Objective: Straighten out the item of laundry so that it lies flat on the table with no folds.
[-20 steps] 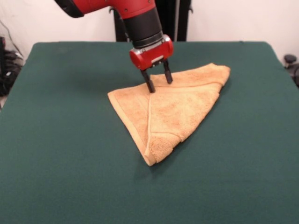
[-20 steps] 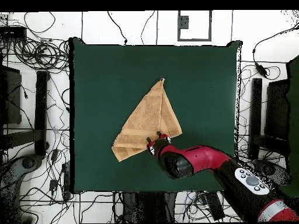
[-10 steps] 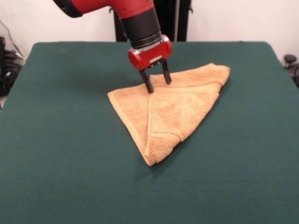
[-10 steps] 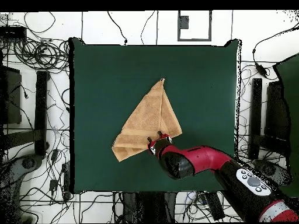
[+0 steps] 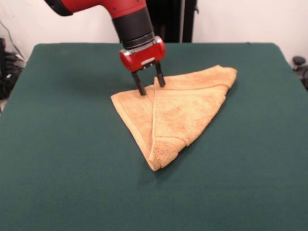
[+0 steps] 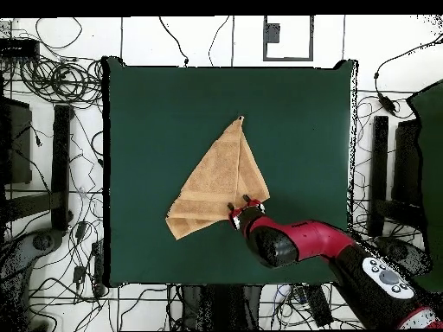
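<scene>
The orange-tan towel (image 5: 175, 113) lies on the green table (image 5: 72, 159) folded into a triangle, with one point toward the camera and a raised fold line down its middle. In the overhead view the towel (image 6: 221, 177) sits mid-table. My gripper (image 5: 149, 85) is open, its two black fingers pointing down at the towel's far edge, near its far left corner. The fingertips (image 5: 141, 90) are at the cloth's surface, holding nothing. In the overhead view the gripper (image 6: 245, 206) is over the towel's edge nearest the robot's base.
Cables and stands (image 6: 52, 173) surround the table on the floor in the overhead view. The robot's pedestal (image 5: 168, 19) stands behind the table's far edge.
My gripper has moved left in the front view along the towel's far edge, still open. The towel has not moved.
</scene>
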Robot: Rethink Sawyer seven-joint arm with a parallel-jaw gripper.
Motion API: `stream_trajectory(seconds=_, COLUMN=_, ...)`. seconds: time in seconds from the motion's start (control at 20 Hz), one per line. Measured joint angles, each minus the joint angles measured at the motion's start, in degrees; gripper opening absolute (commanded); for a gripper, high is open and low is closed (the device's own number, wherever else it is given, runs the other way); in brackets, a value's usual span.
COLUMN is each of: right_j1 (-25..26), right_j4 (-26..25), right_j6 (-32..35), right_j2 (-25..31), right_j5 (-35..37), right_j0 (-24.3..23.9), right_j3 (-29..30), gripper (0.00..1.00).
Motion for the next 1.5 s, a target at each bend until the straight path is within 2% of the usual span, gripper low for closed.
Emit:
stream_trajectory(seconds=0.6, right_j1=2.5, right_j4=0.0, right_j6=0.0, right_j2=0.1, right_j5=-0.1, right_j0=-0.9, right_j3=-0.7, gripper=1.0)
stream_trajectory(seconds=1.5, right_j1=2.5, right_j4=0.0, right_j6=0.0, right_j2=-0.8, right_j5=-2.2, right_j0=0.0, right_j3=-0.8, gripper=1.0)
